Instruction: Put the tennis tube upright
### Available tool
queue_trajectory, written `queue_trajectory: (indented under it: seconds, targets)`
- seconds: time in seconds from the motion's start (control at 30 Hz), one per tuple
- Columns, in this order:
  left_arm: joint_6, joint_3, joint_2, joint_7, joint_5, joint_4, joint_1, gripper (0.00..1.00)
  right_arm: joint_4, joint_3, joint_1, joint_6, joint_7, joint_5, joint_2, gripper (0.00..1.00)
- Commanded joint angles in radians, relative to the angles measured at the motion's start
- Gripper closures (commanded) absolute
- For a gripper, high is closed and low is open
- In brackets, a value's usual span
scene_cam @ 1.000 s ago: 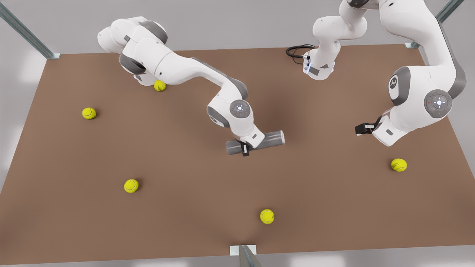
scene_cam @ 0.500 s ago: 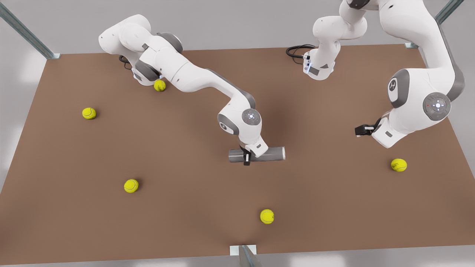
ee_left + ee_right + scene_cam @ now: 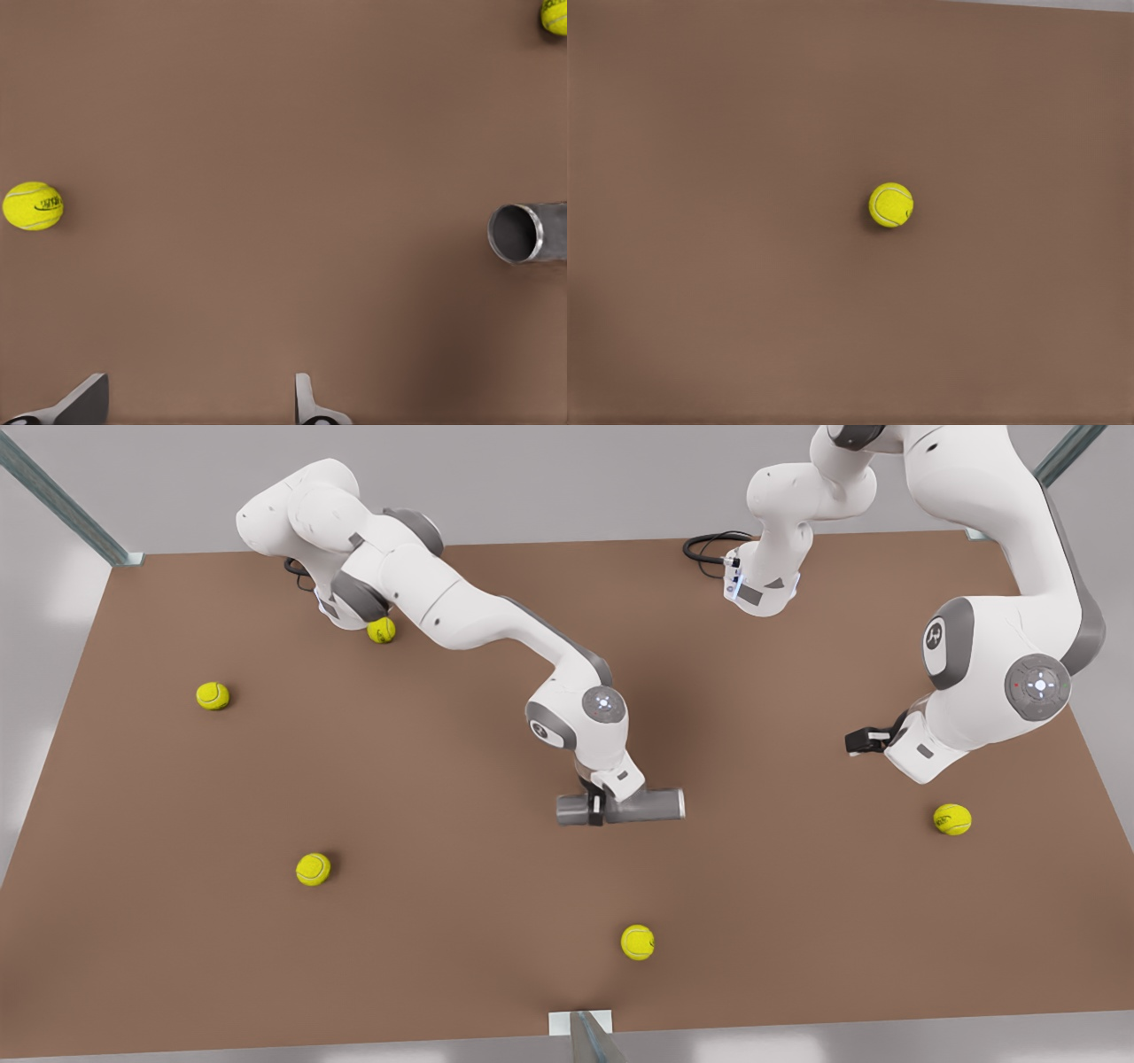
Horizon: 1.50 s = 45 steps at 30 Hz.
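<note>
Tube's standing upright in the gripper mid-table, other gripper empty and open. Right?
No. The tennis tube is held sideways, not upright, in the right gripper, as the front view shows. The left gripper is indeed empty and open.

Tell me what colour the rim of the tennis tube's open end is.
Silvery; the rim of the grey tennis tube shows best in the left wrist view.

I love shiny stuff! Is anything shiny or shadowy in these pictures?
Front view: a soft dark shadow lies on the table behind the right gripper, which is clamped on the tennis tube. Left wrist view: the tube's silvery rim glints, its inside is dark, and the open left gripper waits. Right wrist view: a faint shadow hugs the tennis ball.
</note>
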<state>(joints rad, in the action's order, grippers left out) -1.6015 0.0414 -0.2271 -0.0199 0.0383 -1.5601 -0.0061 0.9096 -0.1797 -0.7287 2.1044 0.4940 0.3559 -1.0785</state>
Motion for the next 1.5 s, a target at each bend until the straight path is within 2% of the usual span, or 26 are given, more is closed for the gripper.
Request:
queue_trajectory:
  seconds: [0.0, 0.17, 0.2, 0.23, 0.27, 0.3, 0.33, 0.37, 0.43, 0.53, 0.67, 0.87, 0.93, 1.03, 1.13, 1.37, 1.47]
  targets:
    - [0.000, 0.000, 0.000, 0.000, 0.000, 0.000, 0.000, 0.00, 0.002, 0.000, 0.000, 0.000, 0.000, 0.000, 0.000, 0.00]
    - [0.000, 0.002, -0.012, -0.011, -0.005, 0.000, -0.017, 0.00, 0.005, -0.001, 0.009, -0.001, 0.002, -0.002, 0.002, 0.00]
    - [0.000, 0.017, -0.034, -0.034, -0.092, 0.005, -0.017, 0.00, 0.018, -0.006, 0.040, -0.052, -0.020, -0.127, 0.034, 0.00]
    - [0.000, 0.020, -0.072, -0.211, -0.302, 0.021, -0.017, 0.00, 0.020, -0.009, 0.081, -0.226, -0.032, -0.274, 0.091, 0.00]
    - [-0.043, 0.038, -0.139, -0.363, -0.438, 0.060, -0.017, 0.00, 0.020, -0.004, 0.126, -0.389, -0.046, -0.290, 0.196, 0.00]
    - [-0.191, 0.040, -0.230, -0.436, -0.592, 0.071, -0.014, 0.00, 0.022, -0.009, 0.250, -0.664, -0.132, -0.288, 0.316, 0.00]
    - [-0.334, 0.041, -0.308, -0.436, -0.716, 0.069, -0.014, 0.00, 0.063, -0.004, 0.346, -0.763, -0.137, -0.256, 0.466, 0.00]
    - [-0.394, 0.041, -0.391, -0.410, -0.842, 0.072, -0.012, 0.00, 0.223, -0.003, 0.461, -0.781, -0.208, -0.221, 0.673, 0.00]
    - [-0.451, 0.041, -0.485, -0.235, -1.041, 0.074, -0.011, 0.00, 0.374, -0.004, 0.583, -0.773, -0.452, -0.219, 0.864, 0.00]
    - [-0.446, 0.103, -0.603, 0.153, -1.140, 0.072, 0.055, 0.00, 0.379, -0.004, 0.637, -0.701, -0.517, -0.219, 0.876, 0.00]
    - [-0.448, 0.114, -0.667, 0.322, -1.258, 0.069, 0.052, 0.00, 0.394, -0.007, 0.689, -0.610, -0.575, -0.238, 0.853, 0.00]
    - [-0.448, 0.132, -0.690, 0.428, -1.262, 0.069, 0.029, 0.00, 0.400, -0.004, 0.726, -0.613, -0.569, -0.268, 0.858, 0.00]
    - [-0.449, 0.132, -0.698, 0.434, -1.265, 0.069, 0.015, 0.00, 0.547, -0.004, 0.767, -0.545, -0.571, -0.313, 0.933, 0.00]
    - [-0.448, 0.132, -0.712, 0.508, -1.293, 0.069, 0.015, 0.00, 0.500, -0.001, 0.772, -0.577, -0.574, -0.325, 0.928, 0.00]
    - [-0.448, 0.132, -0.716, 0.528, -1.301, 0.069, 0.008, 0.00, 0.499, -0.003, 0.815, -0.578, -0.568, -0.331, 0.930, 0.00]
    - [-0.451, 0.137, -0.716, 0.529, -1.301, 0.087, -0.008, 0.00, 0.497, -0.009, 0.796, -0.616, -0.560, -0.325, 0.927, 0.00]
    - [-0.451, 0.138, -0.719, 0.529, -1.302, 0.089, -0.012, 0.00, 0.499, -0.012, 0.792, -0.616, -0.552, -0.262, 0.925, 0.00]
